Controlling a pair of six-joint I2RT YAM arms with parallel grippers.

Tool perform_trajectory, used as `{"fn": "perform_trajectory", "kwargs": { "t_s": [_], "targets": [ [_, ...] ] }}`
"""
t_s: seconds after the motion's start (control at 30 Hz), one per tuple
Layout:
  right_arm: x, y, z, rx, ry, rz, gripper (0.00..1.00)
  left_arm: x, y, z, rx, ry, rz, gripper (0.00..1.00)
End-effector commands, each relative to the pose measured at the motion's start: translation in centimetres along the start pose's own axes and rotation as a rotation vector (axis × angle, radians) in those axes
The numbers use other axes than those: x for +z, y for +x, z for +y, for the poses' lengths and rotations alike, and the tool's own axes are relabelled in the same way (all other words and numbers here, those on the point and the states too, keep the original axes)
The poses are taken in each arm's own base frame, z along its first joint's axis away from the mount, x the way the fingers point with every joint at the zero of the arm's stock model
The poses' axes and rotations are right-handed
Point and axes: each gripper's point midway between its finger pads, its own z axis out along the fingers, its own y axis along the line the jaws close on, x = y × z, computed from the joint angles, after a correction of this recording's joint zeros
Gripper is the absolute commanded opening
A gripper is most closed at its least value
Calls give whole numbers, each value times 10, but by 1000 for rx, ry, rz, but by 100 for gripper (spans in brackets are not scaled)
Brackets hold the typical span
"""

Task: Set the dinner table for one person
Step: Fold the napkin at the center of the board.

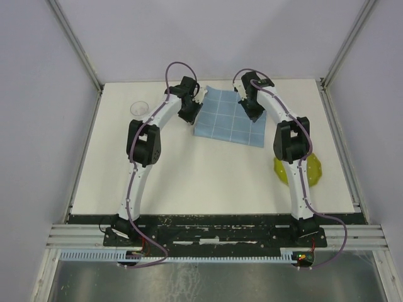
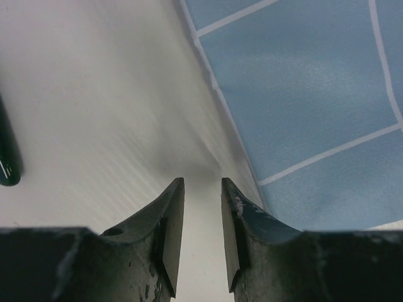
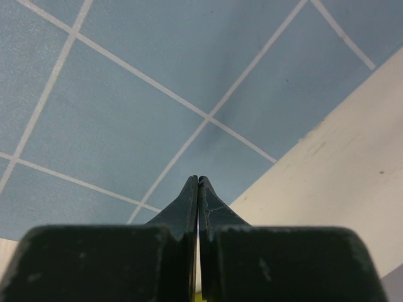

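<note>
Only the light-blue gridded cloth [image 1: 228,119] is laid, at twelve o'clock, while the yellow-green round plate [image 1: 315,171] waits at four, left gripper [image 2: 201,185] narrowly parted, right gripper [image 3: 198,180] closed

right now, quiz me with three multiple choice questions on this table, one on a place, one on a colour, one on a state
1. Where on the table is the yellow-green plate? A far left corner; B far centre; C near right side.
2. The cloth is: A light blue with a white grid; B red; C plain green.
3. The right hand is: A wide open; B shut; C gripping a fork.
Answers: C, the top view shows it there; A, every view shows it; B, its fingertips meet with no gap.
</note>
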Motion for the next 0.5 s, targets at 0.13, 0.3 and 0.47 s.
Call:
{"fn": "perform_trajectory", "kwargs": {
  "t_s": [0.13, 0.3, 0.47],
  "targets": [
    [13, -1, 21, 82, -83, 5, 2, 26, -9, 1, -51, 14, -59, 38],
    [16, 10, 22, 79, -79, 47, 2, 34, -6, -5, -53, 20, -45, 39],
    [17, 23, 26, 70, -80, 97, 2, 32, 15, -16, -51, 40, 22, 37]
  ]
}}
